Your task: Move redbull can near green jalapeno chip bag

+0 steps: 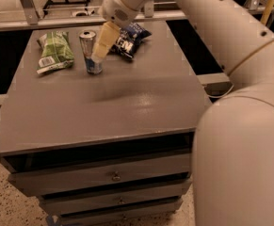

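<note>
The redbull can (89,53), slim, silver and blue with a silver top, stands upright on the grey table (127,107) at the back left. The green jalapeno chip bag (55,51), light green with a white label patch at its near end, lies flat just left of the can with a small gap between them. My gripper (98,55) reaches down from the upper right. One cream finger (104,39) lies along the can's right side. The can's left side and top are bare. The gripper is open and holds nothing.
A dark blue chip bag (129,39) with white lettering lies behind and to the right of the can, under my wrist. My large cream arm (240,126) fills the right side. Drawers (113,175) sit under the table top.
</note>
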Motion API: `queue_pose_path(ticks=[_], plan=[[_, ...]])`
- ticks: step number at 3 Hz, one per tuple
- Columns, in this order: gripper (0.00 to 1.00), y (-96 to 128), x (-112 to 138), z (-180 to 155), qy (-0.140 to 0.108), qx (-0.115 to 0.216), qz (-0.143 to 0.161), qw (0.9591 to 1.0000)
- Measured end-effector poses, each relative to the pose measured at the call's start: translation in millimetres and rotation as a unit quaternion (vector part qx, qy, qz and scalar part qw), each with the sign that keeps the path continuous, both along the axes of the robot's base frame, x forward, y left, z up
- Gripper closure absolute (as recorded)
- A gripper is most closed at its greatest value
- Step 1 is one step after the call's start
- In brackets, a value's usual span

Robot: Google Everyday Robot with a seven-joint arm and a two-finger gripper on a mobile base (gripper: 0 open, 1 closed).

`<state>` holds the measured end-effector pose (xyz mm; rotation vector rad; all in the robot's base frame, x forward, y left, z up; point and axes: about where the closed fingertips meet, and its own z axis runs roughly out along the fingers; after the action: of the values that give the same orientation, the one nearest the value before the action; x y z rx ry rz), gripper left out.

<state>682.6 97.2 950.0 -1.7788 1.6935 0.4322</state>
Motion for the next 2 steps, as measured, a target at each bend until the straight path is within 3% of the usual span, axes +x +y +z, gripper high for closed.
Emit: queue_pose_path(ticks=[2], plan=[[0.00,-98,-33,35,-0.074,0.053,-0.033,0.9954]])
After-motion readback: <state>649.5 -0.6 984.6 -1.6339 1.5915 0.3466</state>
